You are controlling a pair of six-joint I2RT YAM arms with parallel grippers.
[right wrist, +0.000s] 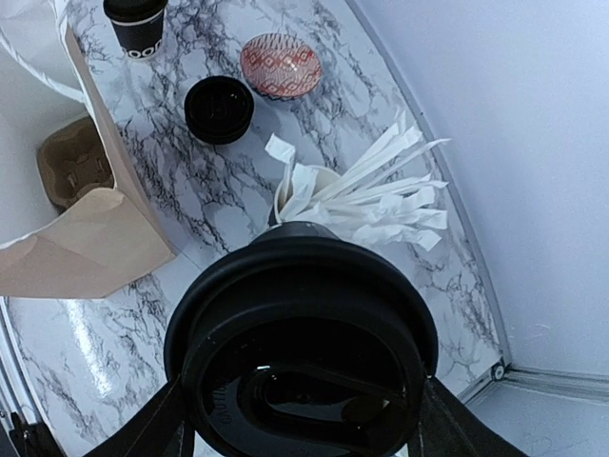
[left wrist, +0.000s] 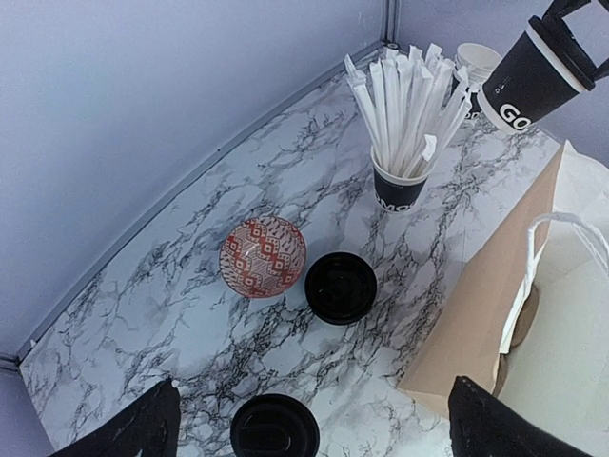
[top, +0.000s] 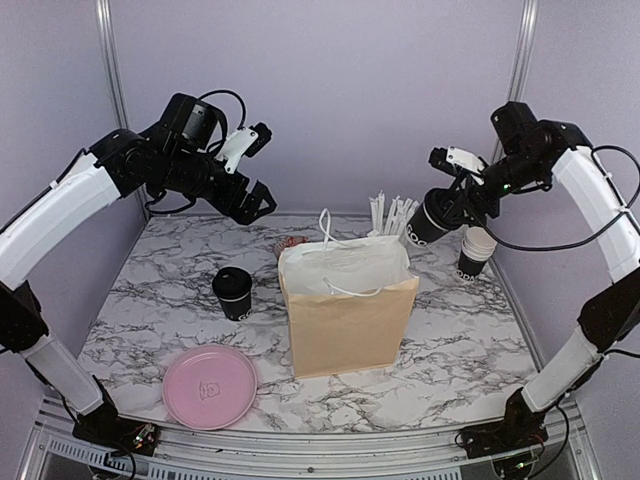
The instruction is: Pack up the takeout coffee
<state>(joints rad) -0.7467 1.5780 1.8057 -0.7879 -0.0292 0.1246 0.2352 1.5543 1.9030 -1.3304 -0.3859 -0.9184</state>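
My right gripper [top: 437,215] is shut on a takeout coffee cup [top: 428,224], black with white lettering and a black lid [right wrist: 300,343]. It hangs tilted in the air, just above and right of the brown paper bag [top: 345,312]. A second lidded coffee cup [top: 233,293] stands on the marble to the left of the bag, also seen low in the left wrist view [left wrist: 275,428]. My left gripper [top: 258,203] is raised at the back left, open and empty [left wrist: 314,405]. A pulp carrier [right wrist: 74,164] sits inside the bag.
A black cup of white straws [left wrist: 400,186] stands behind the bag, with a loose black lid [left wrist: 341,287] and a red patterned bowl [left wrist: 263,257] nearby. A stack of empty cups [top: 476,255] is at the right. A pink plate [top: 210,387] lies at the front left.
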